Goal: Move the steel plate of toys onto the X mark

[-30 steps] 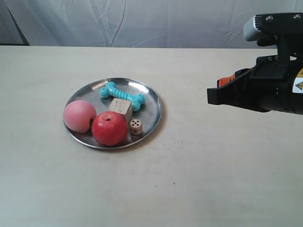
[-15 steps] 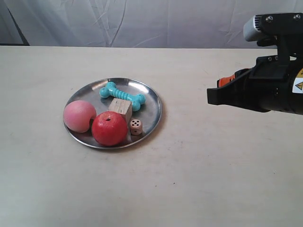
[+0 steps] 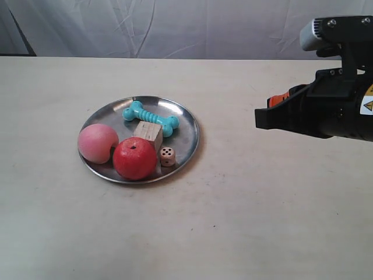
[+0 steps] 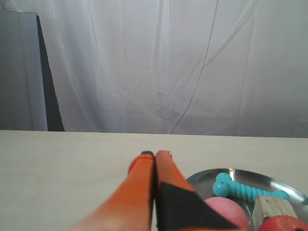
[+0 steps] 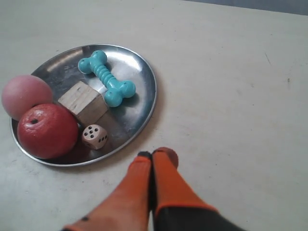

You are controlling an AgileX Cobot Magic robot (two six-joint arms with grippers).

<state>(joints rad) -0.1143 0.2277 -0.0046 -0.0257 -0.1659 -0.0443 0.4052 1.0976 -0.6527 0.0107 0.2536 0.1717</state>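
Locate the steel plate [image 3: 184, 137] resting flat on the table [image 3: 262, 204]. It carries the peach [image 3: 97, 143], apple [image 3: 134, 158], bone [image 3: 150, 118], cube [image 3: 148, 133] and die [image 3: 167, 156]. Check the left gripper [image 4: 155, 155]: its jaws are pressed together beside the plate. Check the right gripper [image 5: 153, 155]: its jaws are pressed together well above the table.

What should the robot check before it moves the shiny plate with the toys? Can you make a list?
1. Peach, apple, bone, cube and die all on the steel plate: ok.
2. Steel plate lying flat on the table: ok.
3. Left pincer open to grab: not ok, shut and empty.
4. Right pincer open to grab: not ok, shut and empty.
5. X mark found: cannot tell, no cross shows clearly.
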